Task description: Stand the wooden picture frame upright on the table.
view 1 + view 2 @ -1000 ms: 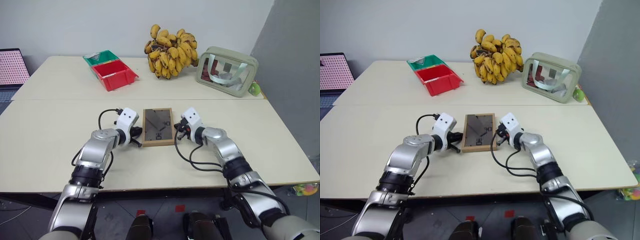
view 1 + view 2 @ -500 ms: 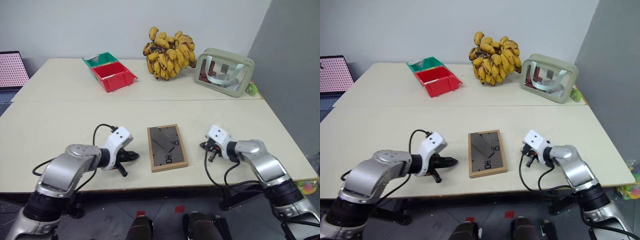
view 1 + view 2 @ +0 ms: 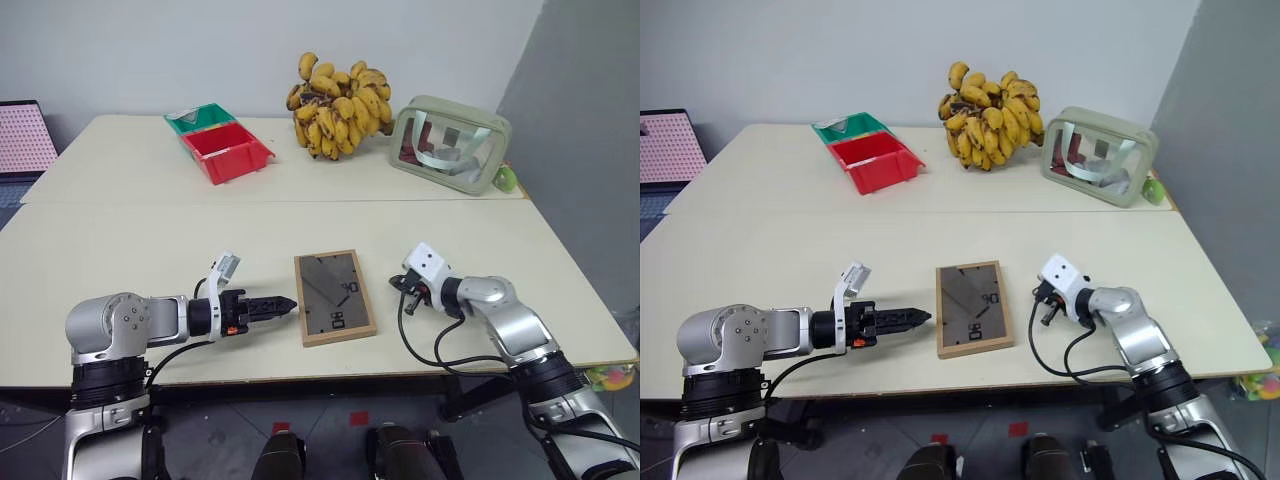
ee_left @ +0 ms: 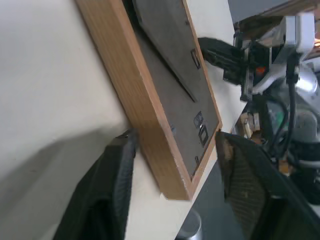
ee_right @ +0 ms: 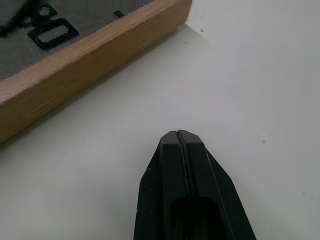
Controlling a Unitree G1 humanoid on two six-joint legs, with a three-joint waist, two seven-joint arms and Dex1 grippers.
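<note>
Face-down on the near section of the pale cream surface (image 3: 120,220) lies the small rectangular light-wood picture frame (image 3: 335,296), its dark grey-brown back panel and folded easel stand turned up, its long sides running away from the robot. The left claw (image 3: 284,303) reaches in low from the frame's left side, tips just beside the wooden edge; in the left wrist view its two black fingers (image 4: 107,190) stand parted, one at the frame's near long edge, the other past its corner, and nothing is gripped between them. The right claw (image 3: 404,286) sits a little off the frame's right edge, pointing toward it; the right wrist view shows its fingers pressed together, empty, resting just above the bare surface near the frame's corner. On the far section of the surface stand a red plastic bin (image 3: 231,151) against a green one (image 3: 202,114), a large bunch of spotted yellow bananas (image 3: 338,104) and a pale green clear-sided pouch (image 3: 448,141).
</note>
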